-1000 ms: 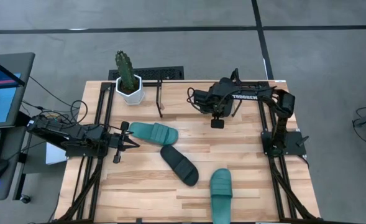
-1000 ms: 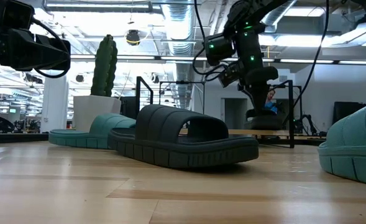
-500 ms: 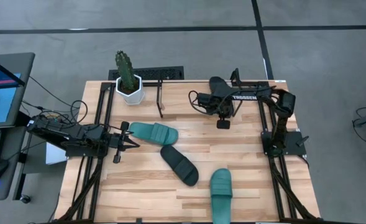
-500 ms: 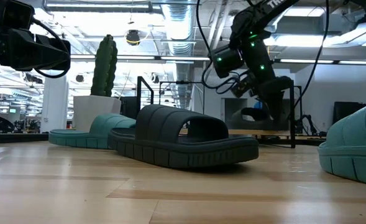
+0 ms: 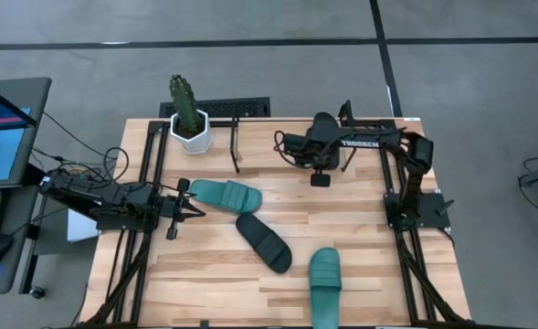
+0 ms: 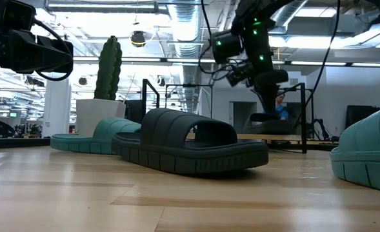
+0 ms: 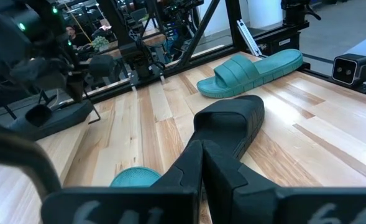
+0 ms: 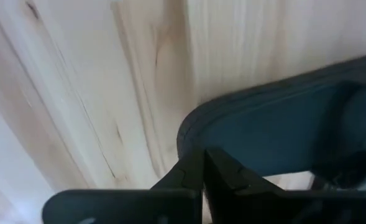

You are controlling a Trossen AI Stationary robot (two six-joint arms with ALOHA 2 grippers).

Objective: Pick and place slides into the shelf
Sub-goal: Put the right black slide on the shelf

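Mostly the wooden table [image 5: 360, 247] looks as it did a second ago; only the right arm has moved. The shelf [image 5: 236, 146] stands along the far edge, and I see no slide clearly seated in it yet.

Half a second ago the right arm was tipped over, with the fourth slide raised at an angle. Now it has swung back, and in the low view that black slide [image 6: 267, 120] lies low and level under the wrist again, by the shelf frame. The right gripper [image 8: 202, 152] has its fingers together, with the slide's rim just past their tips. Whether they pinch the rim I cannot tell.

The left gripper [image 7: 201, 144] waits at the left side, fingers pressed together and holding nothing.

The near teal slide [image 5: 324, 274], the middle black slide [image 5: 264, 242] and the teal slide by the left arm [image 5: 225, 194] have not shifted.

My judgement is that the first placement is being adjusted, not finished, and three slides remain.
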